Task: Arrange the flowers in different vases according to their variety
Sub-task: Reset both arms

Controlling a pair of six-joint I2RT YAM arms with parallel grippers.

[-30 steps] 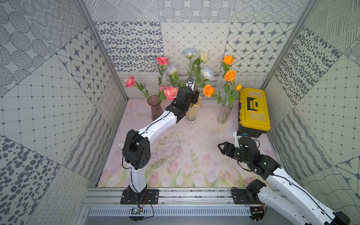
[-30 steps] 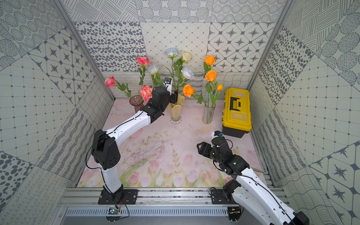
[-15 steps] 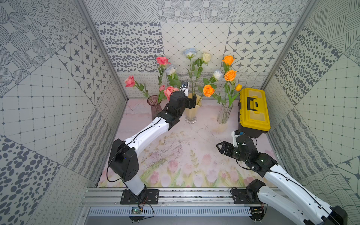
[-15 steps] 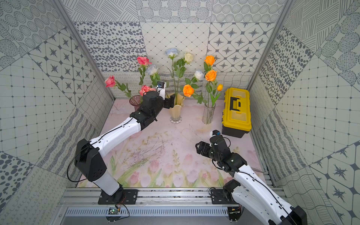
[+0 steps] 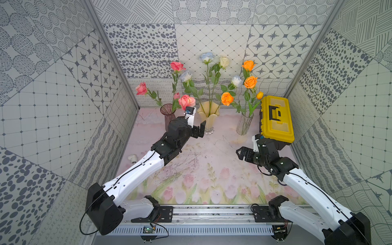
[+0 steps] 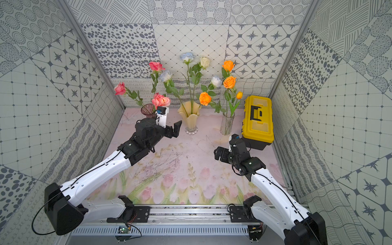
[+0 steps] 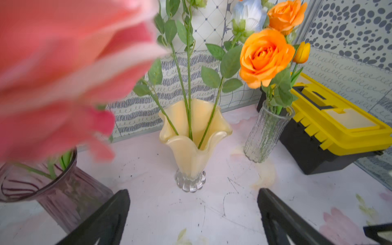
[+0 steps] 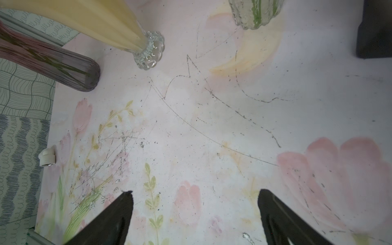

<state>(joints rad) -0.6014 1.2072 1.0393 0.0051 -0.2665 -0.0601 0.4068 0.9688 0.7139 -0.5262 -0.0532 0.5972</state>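
Purple vase (image 5: 166,116) of pink roses (image 5: 186,101) upper centre, cream vase (image 5: 209,118) and clear vase (image 5: 244,125) rightward, left gripper (image 5: 199,130) spread wide, empty, beside cream vase, right gripper (image 5: 244,153) likewise at mid-right.

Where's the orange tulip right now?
In both top views the orange tulip stands in the clear ribbed vase with the orange roses, at the back right, beside the yellow toolbox.

light: bright, even | shadows: soft | blur: pink rose (image 7: 63,74) close-up | edges: bent
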